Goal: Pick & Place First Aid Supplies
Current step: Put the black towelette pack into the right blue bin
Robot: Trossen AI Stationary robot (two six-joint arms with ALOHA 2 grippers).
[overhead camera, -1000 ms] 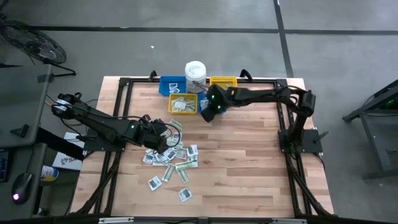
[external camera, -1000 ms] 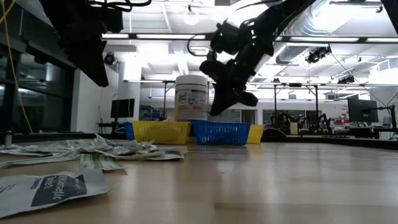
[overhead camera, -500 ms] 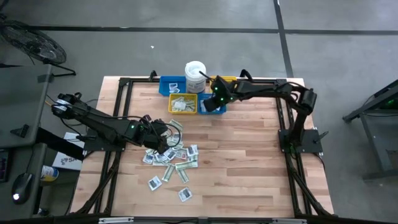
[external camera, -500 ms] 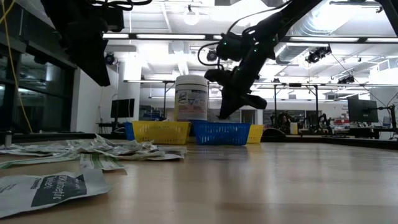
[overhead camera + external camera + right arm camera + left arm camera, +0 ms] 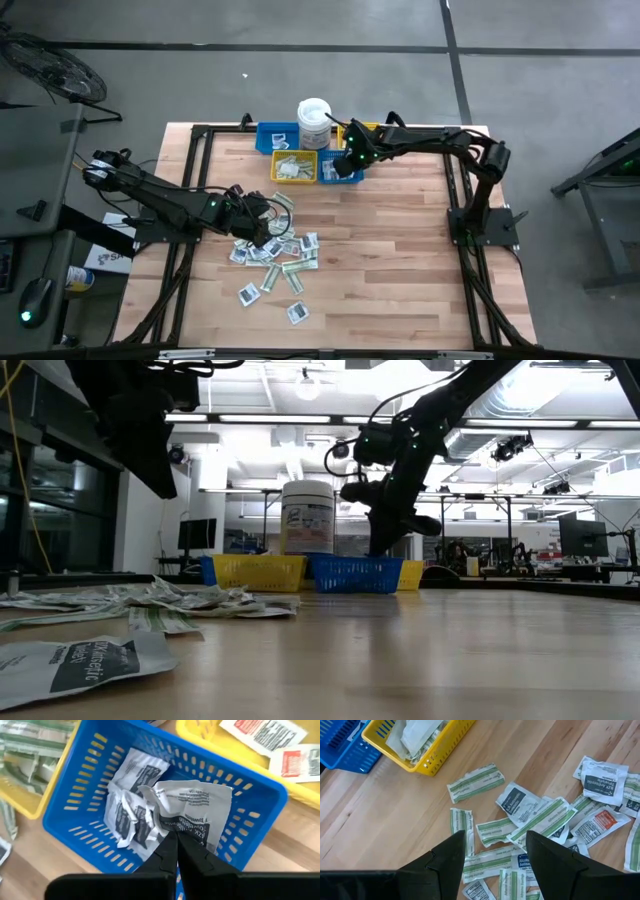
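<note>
The first aid supplies [image 5: 275, 250] lie as a loose pile of white and green-and-white packets [image 5: 530, 815] on the wooden table. My left gripper [image 5: 262, 222] hovers open over the pile, and its fingers [image 5: 454, 857] touch nothing. My right gripper [image 5: 175, 840] is over the near blue bin [image 5: 340, 172], shut on a white packet with dark print [image 5: 192, 805]. Other white packets [image 5: 132, 815] lie on that bin's floor. The low view shows my right gripper [image 5: 385, 540] just above the blue bin [image 5: 358, 573]. My right gripper pinches the white packet by one edge [image 5: 184, 827], at its dark-printed part, between the two shut fingers. The fingers come from above, slanting down toward the bin. The crumpled packet spreads out past the fingertips over the bin's inside.
A yellow bin [image 5: 293, 166] holding packets stands left of the blue one. Behind them are a second blue bin [image 5: 277, 136], a white lidded tub [image 5: 314, 116] and another yellow bin [image 5: 362, 131]. Bare wood lies to the right and near the front edge.
My right gripper has carried the white packet toward the table's far right, from the blue bin's near side to above its inside, rolling a little on the way. It has stayed shut.
</note>
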